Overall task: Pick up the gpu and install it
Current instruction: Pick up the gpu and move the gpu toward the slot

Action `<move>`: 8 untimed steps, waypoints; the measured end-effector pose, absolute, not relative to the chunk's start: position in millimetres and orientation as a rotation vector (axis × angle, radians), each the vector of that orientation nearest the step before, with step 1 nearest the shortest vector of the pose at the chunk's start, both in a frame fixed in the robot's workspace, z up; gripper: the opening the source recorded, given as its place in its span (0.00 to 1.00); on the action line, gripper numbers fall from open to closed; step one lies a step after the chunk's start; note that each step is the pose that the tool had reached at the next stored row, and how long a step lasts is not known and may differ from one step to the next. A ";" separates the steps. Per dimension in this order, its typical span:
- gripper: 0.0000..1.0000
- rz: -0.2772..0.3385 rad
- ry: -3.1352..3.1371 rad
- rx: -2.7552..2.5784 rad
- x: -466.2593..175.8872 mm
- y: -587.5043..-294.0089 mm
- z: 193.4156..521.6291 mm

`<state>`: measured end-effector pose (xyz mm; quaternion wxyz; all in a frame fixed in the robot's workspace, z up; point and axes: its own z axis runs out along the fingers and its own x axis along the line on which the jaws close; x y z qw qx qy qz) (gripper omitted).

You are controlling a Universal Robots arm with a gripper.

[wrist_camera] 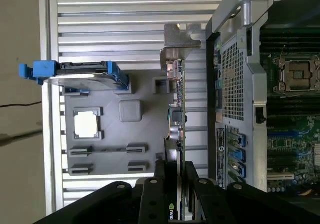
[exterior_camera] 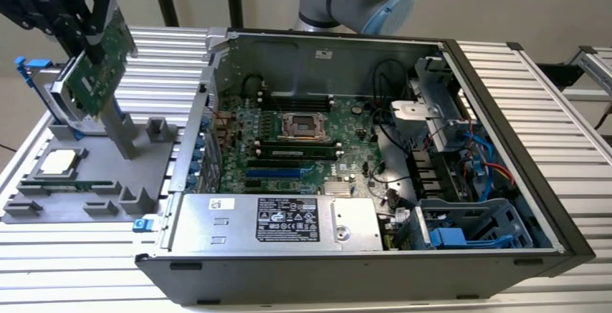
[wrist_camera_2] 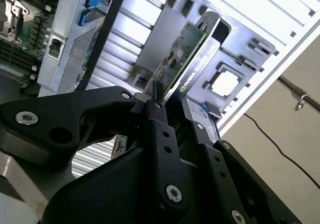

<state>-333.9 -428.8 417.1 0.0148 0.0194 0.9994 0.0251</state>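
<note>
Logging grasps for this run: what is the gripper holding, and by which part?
The gripper pinches the gpu across its faces, near the middle of its long upper edge.

Camera layout
Exterior view looks down on the case; both wrist views peer past the tool at its nine-o'clock tray.

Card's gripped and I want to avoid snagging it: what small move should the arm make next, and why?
Probably a short straight lift. The gripper is shut on the graphics card, which hangs tilted with its lower edge close to the upright post of the grey tray. Rising first should clear that before crossing to the open case.
</note>
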 end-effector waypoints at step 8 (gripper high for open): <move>0.00 0.078 3.108 0.060 -333.9 -428.8 425.0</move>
